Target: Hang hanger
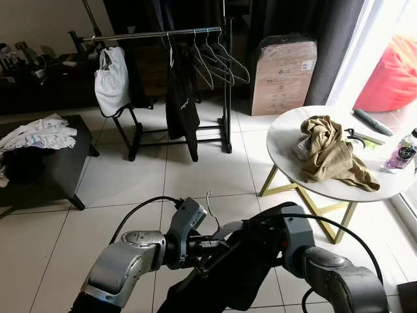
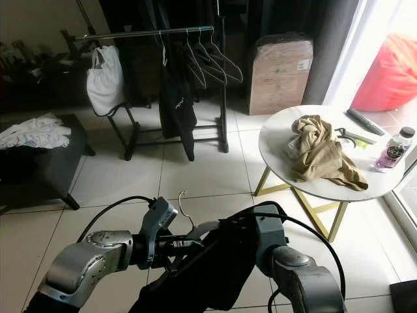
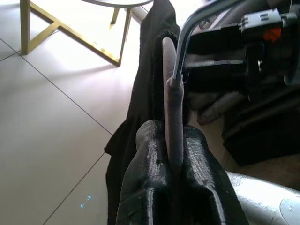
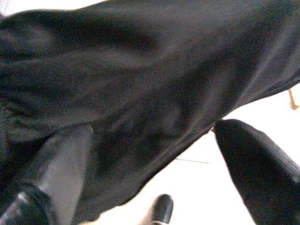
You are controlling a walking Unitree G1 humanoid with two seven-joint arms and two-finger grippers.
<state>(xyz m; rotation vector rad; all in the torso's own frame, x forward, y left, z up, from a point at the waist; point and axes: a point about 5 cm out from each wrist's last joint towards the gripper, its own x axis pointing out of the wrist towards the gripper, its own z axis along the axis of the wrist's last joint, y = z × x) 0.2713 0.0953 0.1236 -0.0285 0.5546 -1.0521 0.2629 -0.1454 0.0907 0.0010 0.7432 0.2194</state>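
Hanger with a black garment, held low in front of the robot.

The hanger [image 1: 215, 229] lies almost level, its long axis going left to right between both arms, its metal hook [image 1: 210, 201] pointing up. The black garment [image 1: 228, 274] hangs from it. The left gripper [image 3: 174, 154] is pinched on the hanger's bar. The right gripper [image 4: 154, 154] has its fingers spread wide against the cloth. The clothes rail [image 1: 156, 34] stands well apart, behind on the tiled floor [image 1: 195, 176].

The head's two eyes looked down over both arms, sharing the rack [image 1: 156, 32] and table [image 2: 273, 134]. Each wrist camera stared close along its fingers at black cloth [image 4: 154, 93].
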